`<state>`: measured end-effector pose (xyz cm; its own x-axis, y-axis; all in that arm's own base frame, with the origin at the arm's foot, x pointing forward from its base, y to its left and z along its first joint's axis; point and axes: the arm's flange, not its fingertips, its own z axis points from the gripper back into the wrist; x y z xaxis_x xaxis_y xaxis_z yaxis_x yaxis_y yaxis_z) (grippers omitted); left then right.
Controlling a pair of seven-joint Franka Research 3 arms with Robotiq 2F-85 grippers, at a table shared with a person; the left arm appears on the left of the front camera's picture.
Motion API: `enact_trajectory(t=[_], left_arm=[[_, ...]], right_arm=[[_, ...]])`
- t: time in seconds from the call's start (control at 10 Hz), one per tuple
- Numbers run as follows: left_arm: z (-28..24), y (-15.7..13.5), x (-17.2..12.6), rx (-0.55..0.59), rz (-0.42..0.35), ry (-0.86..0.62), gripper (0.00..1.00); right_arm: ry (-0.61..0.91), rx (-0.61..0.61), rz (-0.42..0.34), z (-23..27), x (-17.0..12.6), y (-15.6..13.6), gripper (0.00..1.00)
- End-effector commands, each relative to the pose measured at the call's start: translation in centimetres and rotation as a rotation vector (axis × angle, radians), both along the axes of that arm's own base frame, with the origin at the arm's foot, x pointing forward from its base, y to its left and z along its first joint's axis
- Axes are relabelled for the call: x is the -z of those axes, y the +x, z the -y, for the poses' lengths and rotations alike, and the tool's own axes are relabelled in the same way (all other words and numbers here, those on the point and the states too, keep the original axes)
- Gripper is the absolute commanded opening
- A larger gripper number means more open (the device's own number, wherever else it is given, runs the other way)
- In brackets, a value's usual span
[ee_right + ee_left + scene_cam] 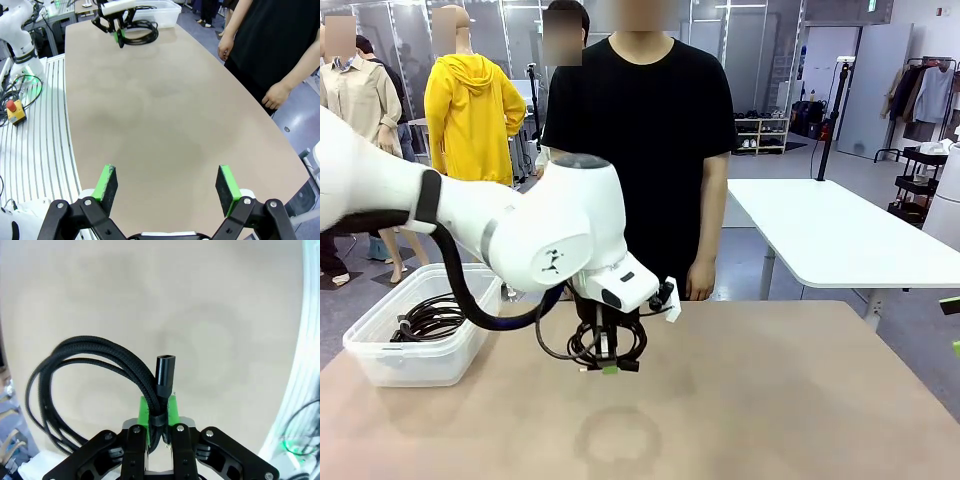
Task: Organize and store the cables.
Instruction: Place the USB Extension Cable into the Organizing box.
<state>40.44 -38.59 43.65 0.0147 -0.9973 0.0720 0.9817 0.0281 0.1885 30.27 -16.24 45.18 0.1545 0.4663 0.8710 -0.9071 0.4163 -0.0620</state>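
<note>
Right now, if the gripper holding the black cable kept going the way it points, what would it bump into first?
Probably the bare tabletop. The left gripper points down at it, shut on the coiled cable, with nothing else in the way. How far off is unclear.

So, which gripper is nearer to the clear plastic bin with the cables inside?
Left. The left gripper, shut on a coiled cable, hangs just beside the bin. The right gripper, jaws open, sits far across the table.
</note>
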Motion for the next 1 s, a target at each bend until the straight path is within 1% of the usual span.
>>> enact_trajectory(t=[0.0,0.2,0.3,0.4,0.8,0.9], left_arm=[[-2.07,-1.32,-0.95,0.019,0.023,-0.020,0.00],[-2.19,-1.71,-1.46,0.019,0.041,-0.022,0.00],[-2.02,-1.47,-1.26,0.046,0.037,-0.029,0.00],[-1.48,-1.26,-1.90,0.006,0.040,-0.001,0.00],[-1.48,-1.26,-1.90,0.006,0.040,-0.001,0.00],[-1.55,-1.31,-1.62,0.012,0.038,0.001,0.16]], right_arm=[[0.007,-0.007,0.022,0.12,0.06,0.11,1.00],[0.007,-0.007,0.022,0.12,0.06,0.11,1.00],[0.007,-0.007,0.022,0.12,0.06,0.11,1.00],[0.007,-0.007,0.022,0.12,0.06,0.11,1.00],[0.007,-0.007,0.022,0.12,0.06,0.11,1.00],[0.007,-0.007,0.022,0.12,0.06,0.11,1.00]])
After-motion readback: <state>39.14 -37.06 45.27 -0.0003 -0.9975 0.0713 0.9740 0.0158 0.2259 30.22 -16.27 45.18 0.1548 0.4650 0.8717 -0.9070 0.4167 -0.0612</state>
